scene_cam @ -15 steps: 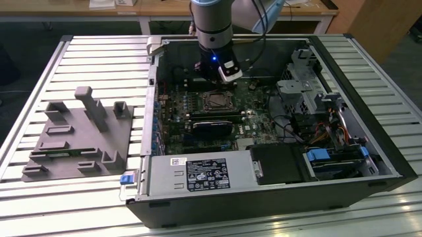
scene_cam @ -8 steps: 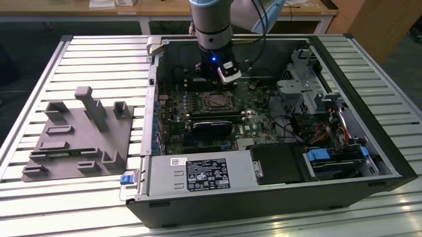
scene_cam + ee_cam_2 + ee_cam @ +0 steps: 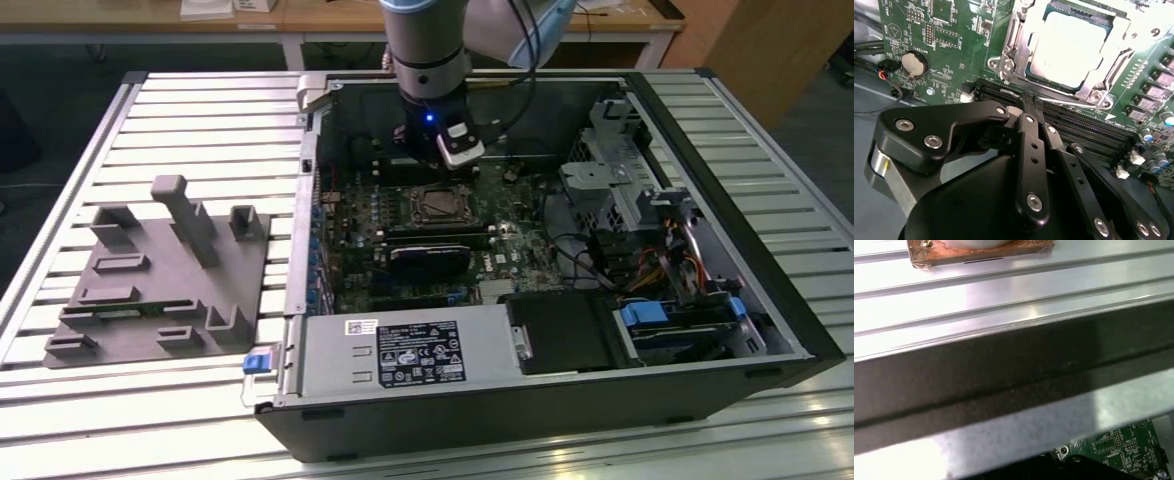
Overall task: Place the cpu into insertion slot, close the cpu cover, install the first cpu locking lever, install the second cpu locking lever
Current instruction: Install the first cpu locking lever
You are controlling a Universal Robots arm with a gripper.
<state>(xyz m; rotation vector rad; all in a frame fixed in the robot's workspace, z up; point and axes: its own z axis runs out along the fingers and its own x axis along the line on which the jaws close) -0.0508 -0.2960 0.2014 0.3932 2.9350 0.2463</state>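
Observation:
The cpu (image 3: 1066, 42), a pale silvery square, lies in its socket on the green motherboard. The silvery cpu cover (image 3: 1019, 35) lies flat around it as a frame. In the exterior view the socket (image 3: 438, 205) sits mid-board inside the open computer case. My gripper (image 3: 461, 160) hangs just behind the socket, a little above the board. In the second wrist view its black linkage converges to a point at the gripper (image 3: 1024, 102), shut with nothing in it, over the black memory slots beside the socket. I cannot make out how the locking levers stand.
The case (image 3: 747, 300) lies open on a slotted aluminium table (image 3: 200, 120). A grey fixture block (image 3: 160, 280) stands at the exterior view's left. A coin battery (image 3: 914, 64) and memory slots (image 3: 1084, 127) sit near the socket. Drive bays and cables (image 3: 641, 230) crowd the exterior view's right.

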